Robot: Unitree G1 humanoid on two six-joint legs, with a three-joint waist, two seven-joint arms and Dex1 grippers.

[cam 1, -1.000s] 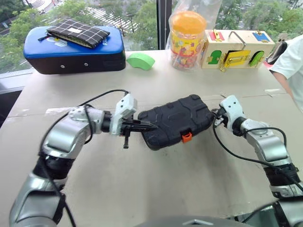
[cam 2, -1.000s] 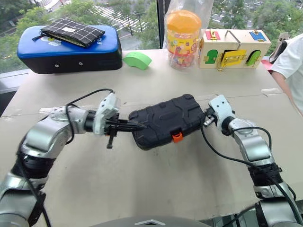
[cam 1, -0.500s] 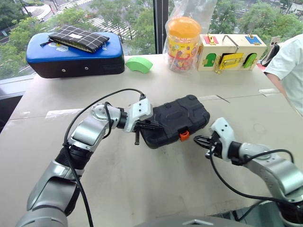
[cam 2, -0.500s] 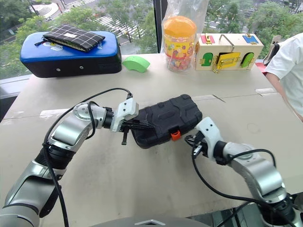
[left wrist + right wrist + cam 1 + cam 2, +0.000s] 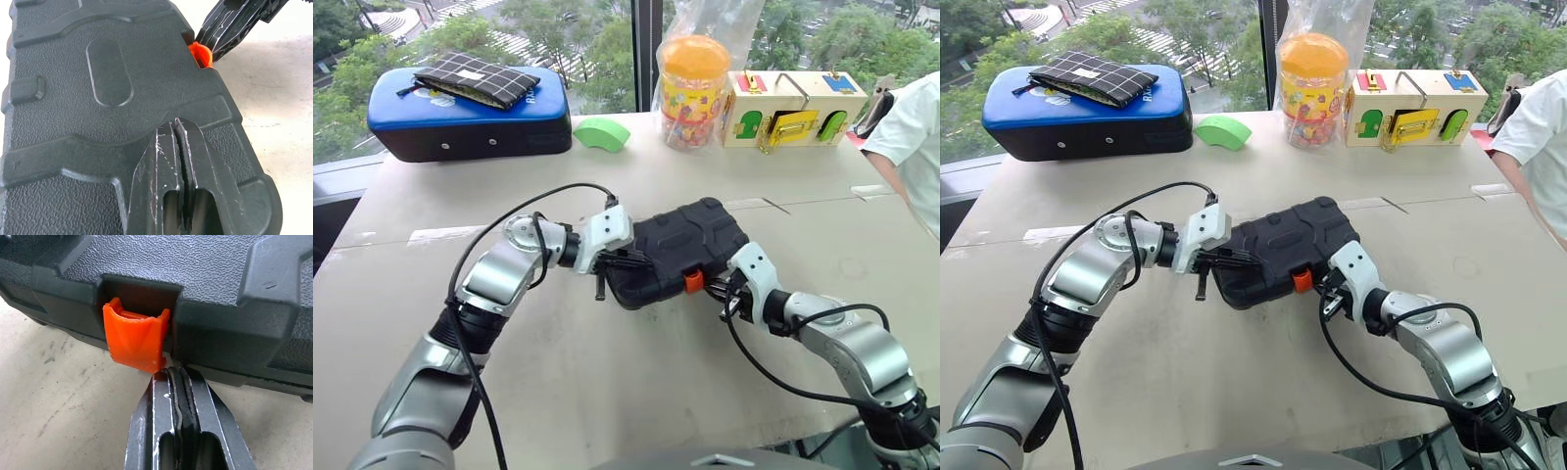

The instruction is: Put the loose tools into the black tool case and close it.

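The left end effector [image 5: 628,260], fingers pressed together, rests on the left end of the closed black tool case [image 5: 680,250] mid-tabletop [image 5: 607,392]. The right end effector [image 5: 177,377], also pressed together, sits just under the case's orange latch [image 5: 135,342].

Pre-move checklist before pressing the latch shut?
1. Lid of black tool case down: ok.
2. Orange latch snapped flat: not ok, it hangs open.
3. Right gripper shut, tips just under the latch: ok.
4. Left gripper shut, resting on the lid to brace the case: ok.
5. All loose tools inside: cannot tell, case is closed.
6. Person's sleeve away from the case: ok.
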